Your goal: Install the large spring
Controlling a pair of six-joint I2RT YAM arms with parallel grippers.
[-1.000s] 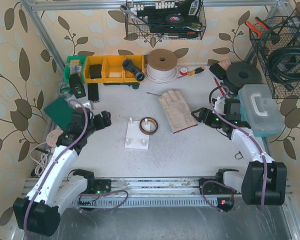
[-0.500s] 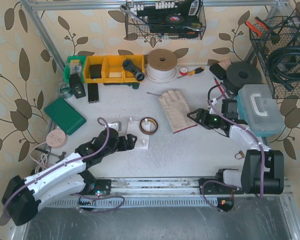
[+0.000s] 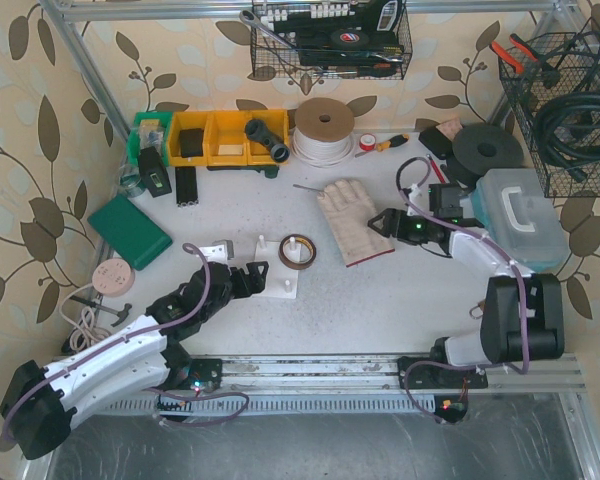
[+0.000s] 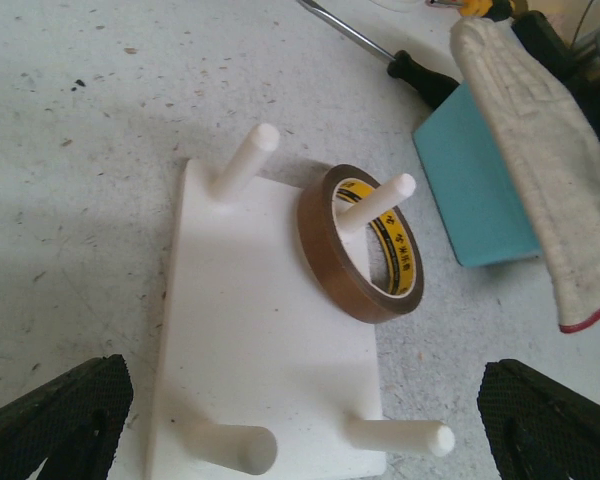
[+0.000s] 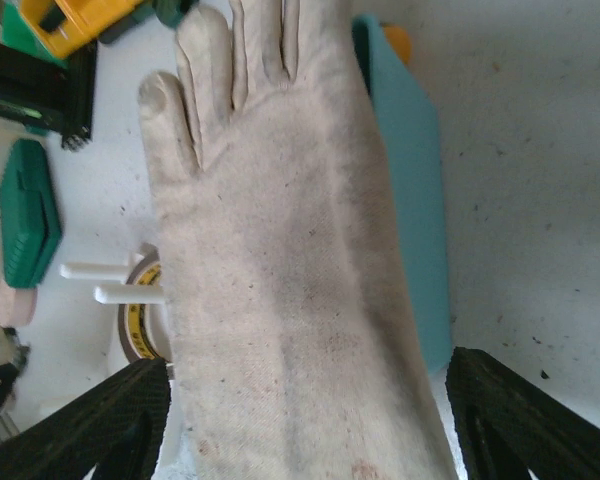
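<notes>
No spring shows in any view. A white peg board (image 3: 276,281) lies mid-table with several upright pegs; a brown tape roll (image 3: 299,252) hangs on its far right peg. My left gripper (image 3: 255,273) is open and empty at the board's near left edge. In the left wrist view the board (image 4: 260,330) and tape roll (image 4: 365,245) lie between my spread fingers (image 4: 55,415). My right gripper (image 3: 380,224) is open and empty at the right edge of a white work glove (image 3: 350,215). The glove (image 5: 280,250) fills the right wrist view, over a teal box (image 5: 410,200).
Yellow bins (image 3: 225,135) and a cable spool (image 3: 323,128) stand at the back. A green case (image 3: 130,230) lies left, and a small white camera mount sits on my left arm. A plastic toolbox (image 3: 520,215) and a black disc (image 3: 490,150) stand right. A screwdriver (image 4: 425,80) lies beyond the board.
</notes>
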